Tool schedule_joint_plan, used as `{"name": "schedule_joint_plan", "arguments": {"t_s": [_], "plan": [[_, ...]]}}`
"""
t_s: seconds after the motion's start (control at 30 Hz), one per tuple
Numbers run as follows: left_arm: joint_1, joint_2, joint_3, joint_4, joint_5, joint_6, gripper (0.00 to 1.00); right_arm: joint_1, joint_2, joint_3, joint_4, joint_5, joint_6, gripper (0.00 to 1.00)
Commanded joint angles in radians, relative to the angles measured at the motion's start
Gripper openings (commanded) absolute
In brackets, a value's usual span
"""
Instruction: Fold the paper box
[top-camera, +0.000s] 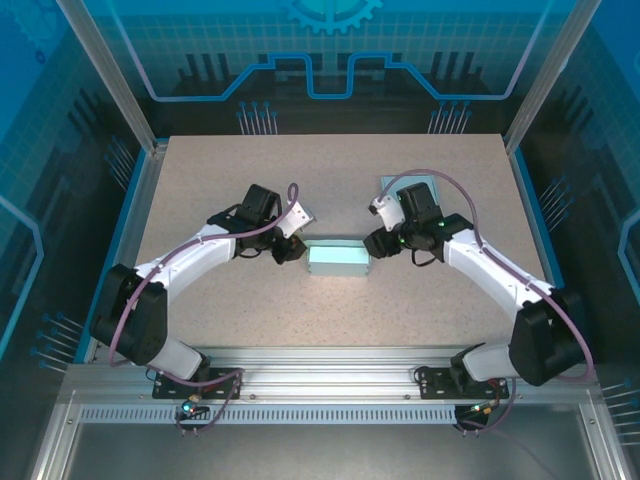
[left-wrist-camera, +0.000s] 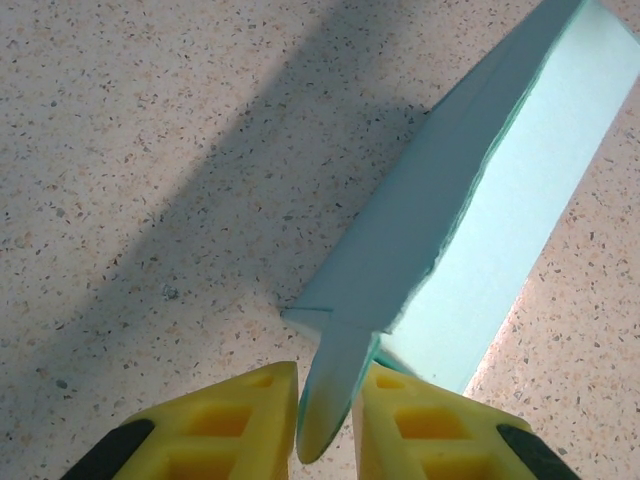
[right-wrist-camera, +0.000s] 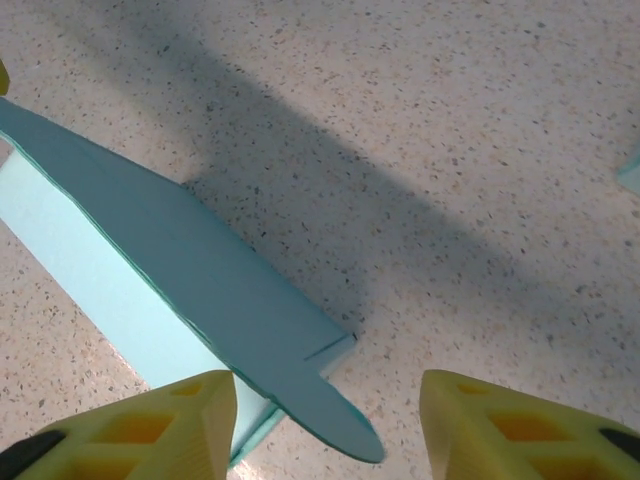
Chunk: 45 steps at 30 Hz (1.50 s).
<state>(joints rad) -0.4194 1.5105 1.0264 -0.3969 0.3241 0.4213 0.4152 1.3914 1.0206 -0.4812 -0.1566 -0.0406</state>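
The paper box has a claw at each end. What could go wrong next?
1. The left claw is partly open around the thin rounded tab of the pale teal paper box. A hard pull might tear or crease it.
2. The right claw is open around the other tab, so that end is loose. The box may slide or twist on the speckled table.

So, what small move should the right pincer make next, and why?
Probably close the right pincer on the right end tab. Its jaws stand open with that tab lying between them, ungripped, while the left pincer is only partly shut around the left end tab. With both ends held, the arms could likely fold the paper box.
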Motion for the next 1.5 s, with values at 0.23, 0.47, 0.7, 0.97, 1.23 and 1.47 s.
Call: {"name": "schedule_joint_plan", "arguments": {"t_s": [0.23, 0.47, 0.7, 0.97, 1.23, 1.47], "plan": [[-0.018, -0.012, 0.03, 0.008, -0.017, -0.051, 0.22, -0.015, 0.003, 0.016, -0.03, -0.062, 0.001, 0.39], [-0.028, -0.03, 0.02, 0.026, -0.02, -0.1, 0.25, -0.014, -0.028, -0.017, -0.028, -0.011, 0.024, 0.35], [-0.034, -0.026, 0.015, 0.015, -0.059, -0.106, 0.28, -0.015, -0.015, -0.021, -0.027, 0.009, 0.034, 0.36], [-0.035, -0.045, 0.018, -0.009, -0.133, -0.14, 0.27, -0.014, -0.015, -0.023, -0.014, -0.02, 0.051, 0.27], [-0.102, -0.069, 0.005, 0.046, -0.121, -0.242, 0.17, 0.022, -0.021, -0.035, 0.011, 0.002, 0.142, 0.19], [-0.135, -0.071, -0.015, 0.05, -0.25, -0.371, 0.13, 0.082, -0.041, -0.06, 0.046, 0.089, 0.26, 0.16]]}}
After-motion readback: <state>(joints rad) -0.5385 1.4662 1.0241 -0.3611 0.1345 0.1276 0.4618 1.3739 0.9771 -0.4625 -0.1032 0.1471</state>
